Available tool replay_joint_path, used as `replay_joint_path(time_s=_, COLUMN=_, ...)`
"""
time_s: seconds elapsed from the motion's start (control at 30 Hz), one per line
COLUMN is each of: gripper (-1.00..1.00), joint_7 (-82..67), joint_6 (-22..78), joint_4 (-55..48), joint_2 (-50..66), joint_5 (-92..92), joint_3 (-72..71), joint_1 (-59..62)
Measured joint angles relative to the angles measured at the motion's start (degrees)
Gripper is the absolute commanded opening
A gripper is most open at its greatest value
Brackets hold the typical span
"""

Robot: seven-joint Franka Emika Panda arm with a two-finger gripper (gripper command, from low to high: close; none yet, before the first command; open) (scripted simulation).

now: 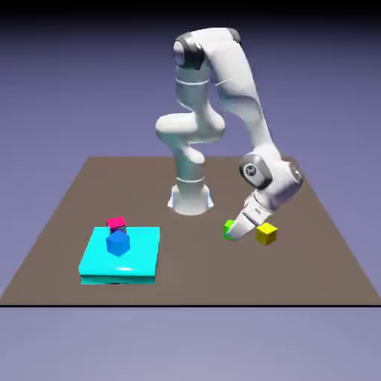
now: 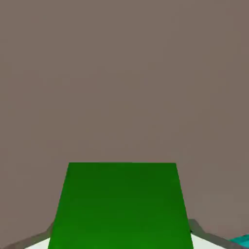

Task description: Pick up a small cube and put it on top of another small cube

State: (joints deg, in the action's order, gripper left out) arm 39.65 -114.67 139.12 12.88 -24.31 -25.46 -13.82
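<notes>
The small green cube point(image 1: 228, 228) sits between the fingertips of my gripper point(image 1: 234, 231), low over the brown table. In the hand view the green cube point(image 2: 120, 206) fills the lower middle, and only slivers of the grey fingers point(image 2: 200, 230) show against its two sides. The gripper point(image 2: 121, 243) is shut on it. The small yellow cube point(image 1: 266, 234) rests on the table just to the exterior view's right of the gripper, a short gap from the green one. The hand is tilted, its wrist leaning over the yellow cube.
A flat cyan platform point(image 1: 141, 257) lies at the exterior view's left, with a blue cube point(image 1: 117, 242) on it and a pink-red cube point(image 1: 116, 222) at its far edge. A cyan corner point(image 2: 241, 240) shows in the hand view. The robot base point(image 1: 190, 197) stands behind.
</notes>
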Motion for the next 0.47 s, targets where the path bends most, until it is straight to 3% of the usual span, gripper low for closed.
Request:
replay_joint_path(time_s=0.23, gripper=-1.00, joint_7=6.3, joint_6=7.4, joint_4=-7.3, joint_2=2.7, joint_5=12.5, joint_3=-3.5, joint_1=-9.4)
replay_joint_path(time_s=0.33, gripper=-1.00, joint_7=8.4, joint_6=0.0, joint_4=-3.0, joint_2=6.5, joint_5=9.4, joint_3=-1.8, joint_1=-9.7)
replay_joint_path(time_s=0.37, gripper=1.00, joint_7=9.0, joint_6=-2.1, joint_4=-1.8, joint_2=7.6, joint_5=8.6, joint_3=-1.2, joint_1=-9.8)
replay_joint_path(time_s=0.47, gripper=1.00, joint_7=8.4, joint_6=0.4, joint_4=-3.3, joint_2=6.3, joint_5=9.4, joint_3=-1.8, joint_1=-9.7)
